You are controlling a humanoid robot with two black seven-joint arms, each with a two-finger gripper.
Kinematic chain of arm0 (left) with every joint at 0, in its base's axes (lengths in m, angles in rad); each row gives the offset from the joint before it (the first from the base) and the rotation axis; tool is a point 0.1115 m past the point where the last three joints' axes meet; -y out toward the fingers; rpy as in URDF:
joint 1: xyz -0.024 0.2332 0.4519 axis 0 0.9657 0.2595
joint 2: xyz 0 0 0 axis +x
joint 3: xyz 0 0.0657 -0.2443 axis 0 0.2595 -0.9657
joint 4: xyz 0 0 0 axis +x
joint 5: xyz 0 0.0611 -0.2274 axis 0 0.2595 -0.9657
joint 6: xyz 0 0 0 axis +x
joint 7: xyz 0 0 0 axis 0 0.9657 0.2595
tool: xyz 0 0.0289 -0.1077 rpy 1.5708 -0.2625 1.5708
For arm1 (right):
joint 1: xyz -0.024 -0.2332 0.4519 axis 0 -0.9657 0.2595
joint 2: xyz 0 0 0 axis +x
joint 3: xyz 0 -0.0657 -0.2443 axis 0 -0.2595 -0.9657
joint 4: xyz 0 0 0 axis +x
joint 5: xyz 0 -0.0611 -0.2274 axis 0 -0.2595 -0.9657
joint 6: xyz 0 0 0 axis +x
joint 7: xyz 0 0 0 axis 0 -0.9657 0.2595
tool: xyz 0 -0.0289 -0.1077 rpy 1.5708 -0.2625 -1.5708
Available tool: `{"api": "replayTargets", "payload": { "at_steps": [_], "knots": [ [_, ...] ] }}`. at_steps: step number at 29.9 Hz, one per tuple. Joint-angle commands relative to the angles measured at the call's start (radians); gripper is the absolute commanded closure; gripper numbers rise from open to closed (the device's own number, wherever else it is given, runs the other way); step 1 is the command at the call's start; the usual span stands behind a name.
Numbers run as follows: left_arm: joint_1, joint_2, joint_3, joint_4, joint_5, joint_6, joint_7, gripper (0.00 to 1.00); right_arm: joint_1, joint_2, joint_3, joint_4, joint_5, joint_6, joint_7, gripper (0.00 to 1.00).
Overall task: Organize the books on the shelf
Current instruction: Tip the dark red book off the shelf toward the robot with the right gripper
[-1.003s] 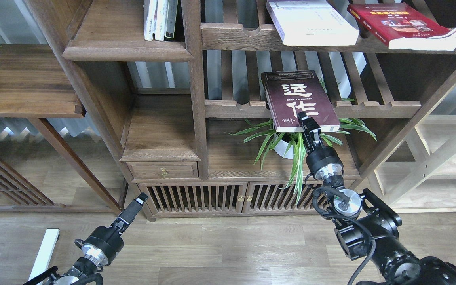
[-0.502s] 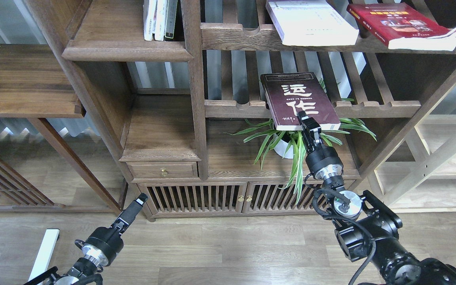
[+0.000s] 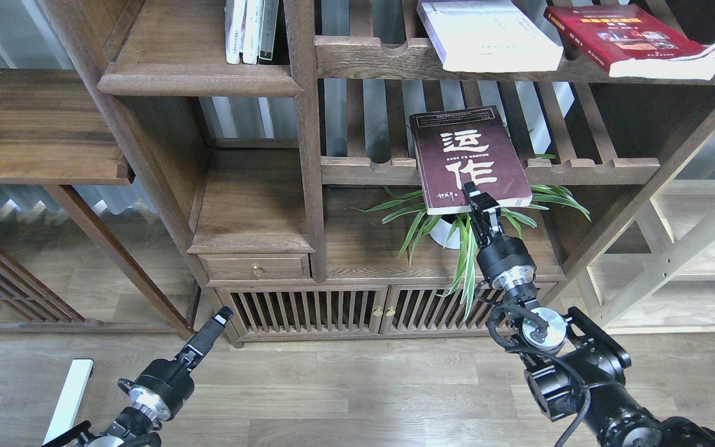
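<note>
The right claw [image 3: 474, 197] pinches the maroon book [image 3: 468, 158] over the slatted surface [image 3: 587, 169]. The left claw [image 3: 218, 321], at seven o'clock above the plank floor [image 3: 364, 385], cannot be judged spread or pressed.

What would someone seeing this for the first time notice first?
The maroon book with big white characters, gripped at its near edge by the right claw over the slatted middle shelf. Above lie a white book and a red book. The left claw hangs low and idle.
</note>
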Motion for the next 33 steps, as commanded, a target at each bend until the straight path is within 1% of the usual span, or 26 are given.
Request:
{"api": "replayTargets", "payload": {
  "at_steps": [1,5,9,16,22,28,33],
  "knots": [
    [0.0,0.0,0.001,0.0,0.001,0.0,0.0,0.01,-0.003,0.0,-0.007,0.0,-0.001,0.0,0.0,0.89],
    [0.0,0.0,0.001,0.0,0.001,0.0,0.0,0.01,-0.018,0.0,-0.005,0.017,0.001,0.0,0.0,0.9],
    [0.0,0.0,0.001,0.002,0.001,0.0,0.002,0.01,-0.05,0.0,-0.005,0.074,0.002,0.0,0.003,0.94],
    [0.0,0.0,0.001,0.005,0.001,0.0,0.002,0.01,-0.087,0.0,-0.013,0.154,0.005,0.0,0.003,0.95],
    [0.0,0.0,0.001,0.005,0.001,0.0,0.006,0.01,-0.099,0.0,-0.047,0.169,0.005,0.0,-0.007,0.96],
    [-0.003,-0.003,0.0,0.011,0.001,0.0,0.011,0.01,-0.142,0.0,-0.067,0.238,-0.001,0.0,-0.01,0.96],
    [-0.012,-0.015,-0.008,0.032,0.001,0.0,0.011,0.01,-0.156,0.0,-0.062,0.261,-0.004,0.0,-0.01,0.96]
  ]
}}
